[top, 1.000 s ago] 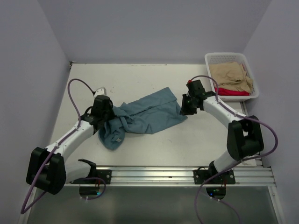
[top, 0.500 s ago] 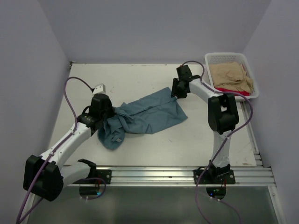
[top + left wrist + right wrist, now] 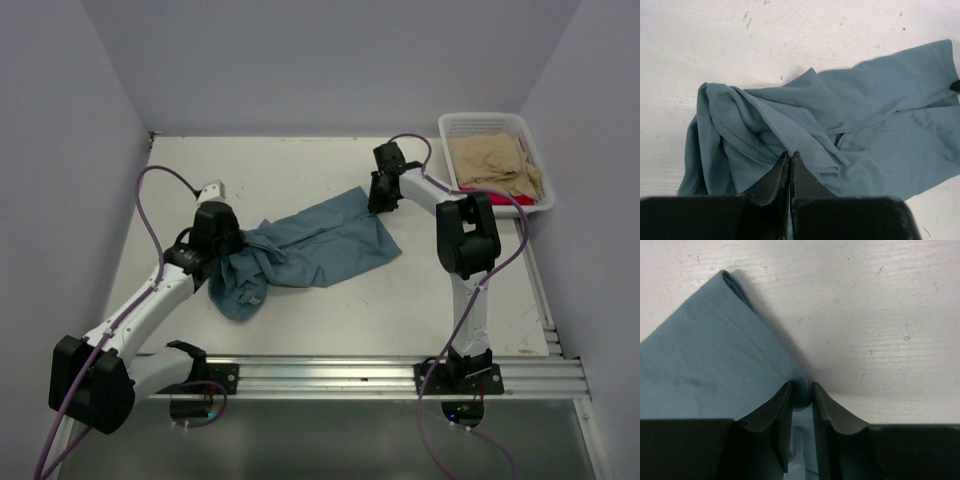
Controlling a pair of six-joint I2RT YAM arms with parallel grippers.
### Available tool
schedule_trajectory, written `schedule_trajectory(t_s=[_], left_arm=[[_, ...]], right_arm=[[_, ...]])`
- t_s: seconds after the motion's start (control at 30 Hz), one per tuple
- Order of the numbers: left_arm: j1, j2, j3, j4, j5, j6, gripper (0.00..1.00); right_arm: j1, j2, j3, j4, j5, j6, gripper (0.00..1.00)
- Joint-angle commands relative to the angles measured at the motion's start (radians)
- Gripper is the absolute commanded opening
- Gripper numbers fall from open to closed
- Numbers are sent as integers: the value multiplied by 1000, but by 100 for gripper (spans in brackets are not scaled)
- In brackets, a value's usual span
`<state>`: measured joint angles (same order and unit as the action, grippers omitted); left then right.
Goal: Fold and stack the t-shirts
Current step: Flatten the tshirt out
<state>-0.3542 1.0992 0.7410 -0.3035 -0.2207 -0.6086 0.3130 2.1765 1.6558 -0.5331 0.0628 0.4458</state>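
The left tool (image 3: pixel 790 157) clamps the t-shirt (image 3: pixel 320 240) at 8 o'clock, the right tool (image 3: pixel 801 390) its 1 o'clock corner. Stretching could slip that shallow pinch

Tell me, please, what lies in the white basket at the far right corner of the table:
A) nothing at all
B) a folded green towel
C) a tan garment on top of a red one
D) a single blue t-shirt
C: in the top external view the white basket holds a tan garment lying over a red garment, whose edge shows at the near side.
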Motion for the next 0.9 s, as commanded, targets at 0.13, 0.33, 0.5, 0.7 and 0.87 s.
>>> schedule_trajectory(t_s=[0.13, 0.33, 0.5, 0.7, 0.87], left_arm=[[-3, -21, 20, 6, -5, 10, 0], [-3, -24, 24, 9, 1, 15, 0], [-3, -53, 53, 6, -9, 46, 0], [-3, -53, 103, -6, -29, 76, 0], [-3, -39, 103, -2, -19, 72, 0]], right_arm=[[-9, 8, 15, 5, 8, 25, 0], [-9, -61, -24, 7, 17, 7, 0], [-11, -207, -65, 2, 66, -18, 0], [-9, -310, -53, -45, 112, -65, 0], [-9, -308, -34, -70, 121, -84, 0]])
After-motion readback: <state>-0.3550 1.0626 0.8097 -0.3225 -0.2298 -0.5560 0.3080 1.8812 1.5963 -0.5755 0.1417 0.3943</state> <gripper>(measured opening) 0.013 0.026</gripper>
